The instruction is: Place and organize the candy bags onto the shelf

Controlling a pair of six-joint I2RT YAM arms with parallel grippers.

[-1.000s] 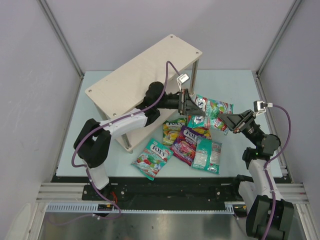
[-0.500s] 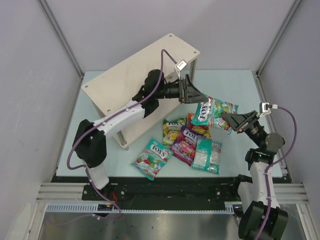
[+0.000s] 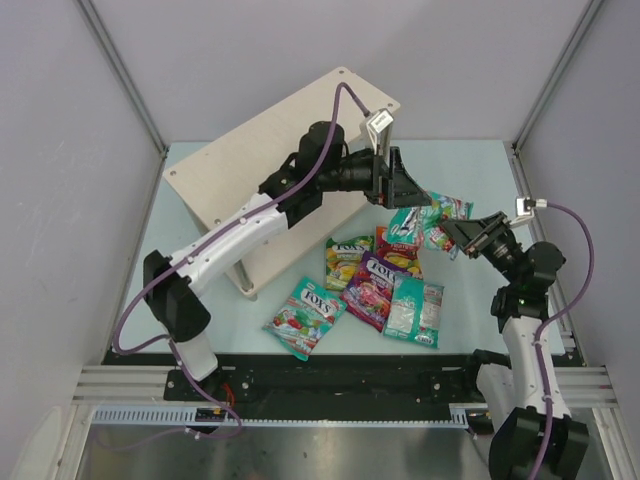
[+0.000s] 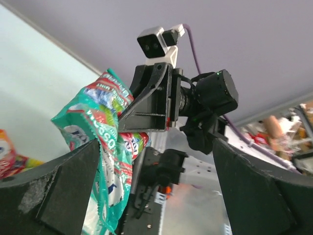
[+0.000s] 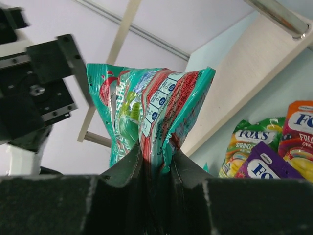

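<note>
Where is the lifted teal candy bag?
In the top view the teal bag hangs right of centre, pinched in the right gripper, beside the open left gripper and above the loose bags on the table.

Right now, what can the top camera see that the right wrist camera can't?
Only the top camera: the whole shelf, the left arm, the right arm, and the front teal bag and a second teal bag lying on the table. Only the right wrist camera: tiny printed boxes on the held teal bag, pinched in the right hand. Both: that held bag, the left hand, part of the shelf, the green-yellow bag and the purple bag.
</note>
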